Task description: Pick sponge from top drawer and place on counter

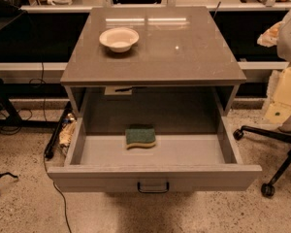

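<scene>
The top drawer (184,152) stands pulled out beneath the glossy grey surface (184,52). The green-and-yellow sponge (140,136) lies flat on the drawer floor, near the back wall and about midway across. A white bowl (119,38) sits on the surface, toward its far left. A dark loop handle (153,187) hangs at the centre of the drawer's front panel. My hand is partly in the frame at the right edge; I cannot tell how far open it is, but it is well to the right of the sponge.

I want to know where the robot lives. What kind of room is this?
Probably a lab or workshop: speckled floor, loose cables, a rolling chair. The gripper is partly in view.
</scene>
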Robot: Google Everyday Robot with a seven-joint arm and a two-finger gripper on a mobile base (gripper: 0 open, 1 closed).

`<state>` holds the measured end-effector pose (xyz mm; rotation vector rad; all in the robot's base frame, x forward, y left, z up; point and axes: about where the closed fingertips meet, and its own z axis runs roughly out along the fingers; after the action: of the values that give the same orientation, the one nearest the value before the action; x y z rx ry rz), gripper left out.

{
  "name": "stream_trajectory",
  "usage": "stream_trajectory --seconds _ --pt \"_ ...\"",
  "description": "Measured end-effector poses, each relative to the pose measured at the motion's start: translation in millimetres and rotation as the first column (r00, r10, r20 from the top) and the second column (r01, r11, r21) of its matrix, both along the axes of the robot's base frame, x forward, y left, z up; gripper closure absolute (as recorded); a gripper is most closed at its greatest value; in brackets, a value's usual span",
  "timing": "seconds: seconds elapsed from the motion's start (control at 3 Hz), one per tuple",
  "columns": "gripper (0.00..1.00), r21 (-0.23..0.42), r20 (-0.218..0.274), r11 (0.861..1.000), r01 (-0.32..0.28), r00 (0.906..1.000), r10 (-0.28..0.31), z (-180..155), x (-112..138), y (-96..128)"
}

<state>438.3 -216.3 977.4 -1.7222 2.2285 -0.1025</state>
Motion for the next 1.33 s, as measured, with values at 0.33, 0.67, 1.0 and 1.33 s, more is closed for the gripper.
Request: stream_trajectory --seconds 0.33,0.67,1.0,1.33 --pt "0.00 0.000 0.000 1.000 0.000 1.0000 0.000 0 0 0" --pt "0.00 0.098 -0.053 0.994 0.054 0.9974 -0.049 -30 9 -11" --pt "0.00 0.253 -0.122 0.961 0.111 0.9892 -0.082 -89 27 -23" --pt "0.00 0.380 -0.182 0.917 0.124 0.9817 -0.057 -158 54 -13"
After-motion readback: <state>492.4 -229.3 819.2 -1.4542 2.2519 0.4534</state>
